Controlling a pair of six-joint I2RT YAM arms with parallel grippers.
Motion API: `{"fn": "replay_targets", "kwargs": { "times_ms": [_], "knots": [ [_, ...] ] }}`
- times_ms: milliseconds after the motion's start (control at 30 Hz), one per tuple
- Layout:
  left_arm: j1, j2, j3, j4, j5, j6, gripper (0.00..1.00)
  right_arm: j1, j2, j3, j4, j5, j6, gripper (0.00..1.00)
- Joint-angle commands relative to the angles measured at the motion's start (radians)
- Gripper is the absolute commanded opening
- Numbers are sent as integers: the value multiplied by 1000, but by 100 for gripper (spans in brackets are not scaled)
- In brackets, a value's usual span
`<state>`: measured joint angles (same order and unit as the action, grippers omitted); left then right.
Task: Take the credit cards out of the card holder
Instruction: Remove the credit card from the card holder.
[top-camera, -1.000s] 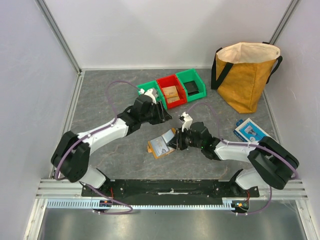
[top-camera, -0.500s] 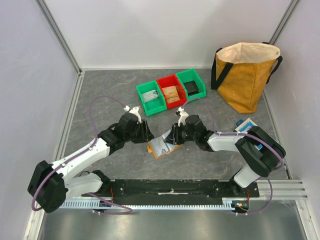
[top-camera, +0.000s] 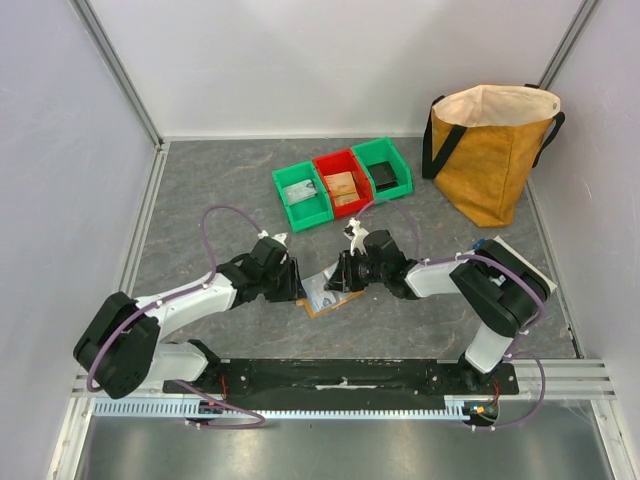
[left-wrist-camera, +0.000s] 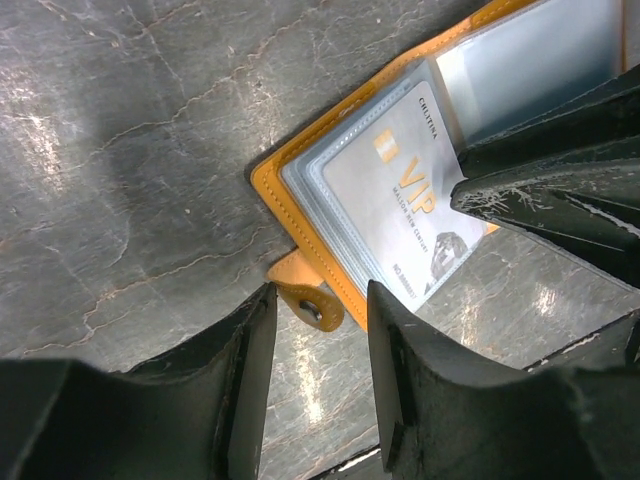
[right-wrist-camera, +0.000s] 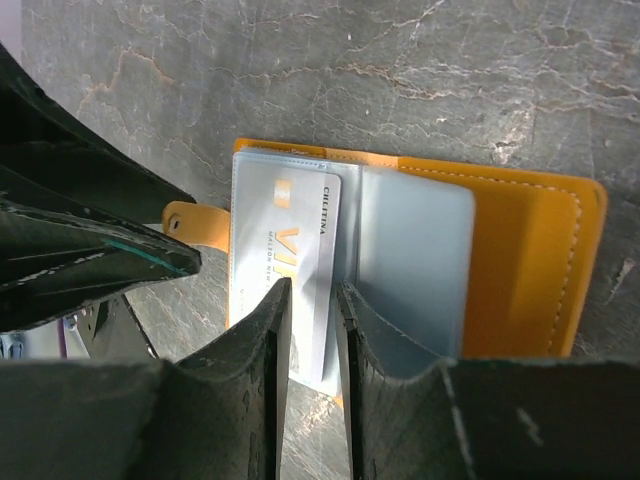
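1. The credit card (left-wrist-camera: 400, 200), pale and marked "VIP", lies flat in the clear sleeves of the card holder (left-wrist-camera: 275, 180), on the half that carries the snap tab (left-wrist-camera: 300, 290). Whether more cards lie under it cannot be told.
2. The card seems to lie within the orange edge of the holder, with its inner long edge facing the right gripper (right-wrist-camera: 312, 290). The long axis of the card is therefore judged to run across the line to that gripper.
3. The holder itself lies opened flat on the table (top-camera: 200, 200), between the two arms.
4. The right gripper is set directly over the card. Its jaws are only a narrow slit apart, and the inner long edge of the card is seen in this slit. The card is not clamped.
5. The left gripper (left-wrist-camera: 318, 305) stands at the tab side of the holder. Its jaws are moderately apart with the tab between them, and no contact is seen.
6. The right gripper is thus the nearer one to the card. A pull across the long axis is probably needed, while the holder is held at the tab.
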<state>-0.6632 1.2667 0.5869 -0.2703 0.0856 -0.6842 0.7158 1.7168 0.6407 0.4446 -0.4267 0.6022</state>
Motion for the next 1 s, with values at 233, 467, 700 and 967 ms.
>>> {"fn": "replay_targets", "kwargs": {
  "times_ms": [233, 467, 700, 967],
  "knots": [
    [-3, 91, -39, 181, 51, -64, 46, 2, 29, -21, 66, -31, 42, 28],
    [-1, 132, -44, 191, 31, -72, 40, 2, -5, -15, 20, -3, 22, 28],
    [-1, 154, -44, 189, -4, -77, 33, 2, -43, 4, -78, 46, -10, 32],
    [-3, 178, -35, 180, -21, -69, 29, 2, -66, 16, -196, 164, -62, 32]
  ]
}}
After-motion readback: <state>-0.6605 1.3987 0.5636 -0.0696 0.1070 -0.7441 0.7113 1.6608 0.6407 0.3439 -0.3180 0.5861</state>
